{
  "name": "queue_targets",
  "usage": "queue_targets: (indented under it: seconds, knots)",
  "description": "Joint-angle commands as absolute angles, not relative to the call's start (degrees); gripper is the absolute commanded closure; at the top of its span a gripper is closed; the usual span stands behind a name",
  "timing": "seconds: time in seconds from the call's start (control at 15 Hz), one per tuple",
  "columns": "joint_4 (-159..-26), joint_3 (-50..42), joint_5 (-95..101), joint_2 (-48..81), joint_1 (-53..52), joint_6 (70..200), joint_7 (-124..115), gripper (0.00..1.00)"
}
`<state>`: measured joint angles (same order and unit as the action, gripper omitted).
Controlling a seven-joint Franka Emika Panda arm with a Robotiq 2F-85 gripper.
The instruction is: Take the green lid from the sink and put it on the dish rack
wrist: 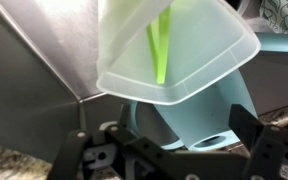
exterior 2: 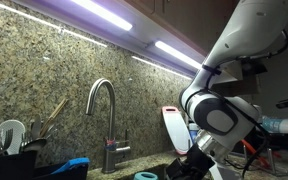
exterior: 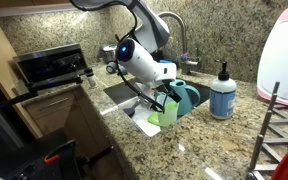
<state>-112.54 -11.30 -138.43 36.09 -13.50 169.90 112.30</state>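
Hanging just short of the lid, the end effector (wrist: pixel 174 160) has its fingers (wrist: pixel 82 156) spread wide with nothing between them. The wrist view shows one finger at each lower corner. The lid (wrist: pixel 174 50) is ahead of both and touches neither. It sits tilted in the sink (wrist: pixel 29 70), leaning on a teal jug (wrist: pixel 199 115), and its rounded-square rim seems to face the end effector.

Thin, translucent plastic like this is probably very light and not fragile. Its walls would likely flex under a hard squeeze, and the smooth surface could be slippery, more so if it is wet. A pinch across one wall at the rim, with one finger inside and one outside, looks the surest hold. Spanning two opposite flat sides may also work if the spread allows it. Because the lid only leans on the jug, a nudge could slide it off or shift the jug.

The steel sink wall stands close on the left and leaves little room on that side. A curved faucet (exterior 2: pixel 102 100) rises at the far edge. On the speckled granite worktop (exterior: pixel 194 145), a soap bottle (exterior: pixel 222 92) stands just right of the jug. The rack (exterior: pixel 276 130) lies well to the right and nearer, so the lid must clear the sink rim and pass the bottle.
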Motion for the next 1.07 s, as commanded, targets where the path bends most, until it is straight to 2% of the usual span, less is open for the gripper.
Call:
queue_targets:
  seconds: [0.0, 1.0]
  knots:
    - [-110.3, -12.02, -140.68, 37.79, -14.78, 172.61, 111.96, 0.0]
    - [-108.75, -11.38, -141.19, 41.12, -15.45, 173.95, 110.8, 0.0]
